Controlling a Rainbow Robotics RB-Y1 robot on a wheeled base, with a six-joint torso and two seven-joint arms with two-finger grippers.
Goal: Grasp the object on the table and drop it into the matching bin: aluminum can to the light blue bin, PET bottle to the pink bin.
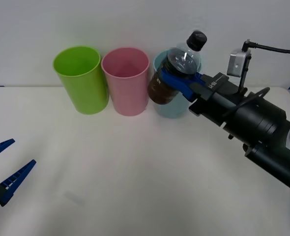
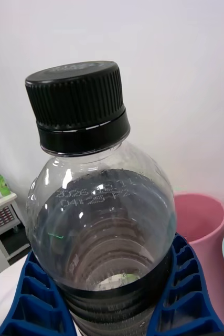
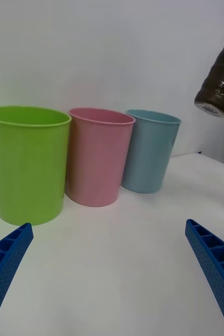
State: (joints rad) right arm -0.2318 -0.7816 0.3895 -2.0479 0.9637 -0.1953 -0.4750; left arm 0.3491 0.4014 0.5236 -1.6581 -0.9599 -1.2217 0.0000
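Note:
My right gripper (image 1: 178,78) is shut on the PET bottle (image 1: 174,69), a small clear bottle with a black cap (image 1: 196,40) and a dark brown lower half. It holds the bottle tilted in the air, in front of the light blue bin (image 1: 172,109) in the front view. The pink bin (image 1: 126,81) stands just left of the light blue one. In the right wrist view the bottle (image 2: 101,226) sits between the blue fingers (image 2: 180,294), with the pink bin (image 2: 201,220) beyond. My left gripper (image 1: 5,169) hangs open at the table's near left.
A lime green bin (image 1: 81,78) stands left of the pink one; all three line the back of the white table (image 1: 135,167). The left wrist view shows the green (image 3: 28,163), pink (image 3: 98,155) and light blue (image 3: 148,149) bins and the raised bottle (image 3: 219,84).

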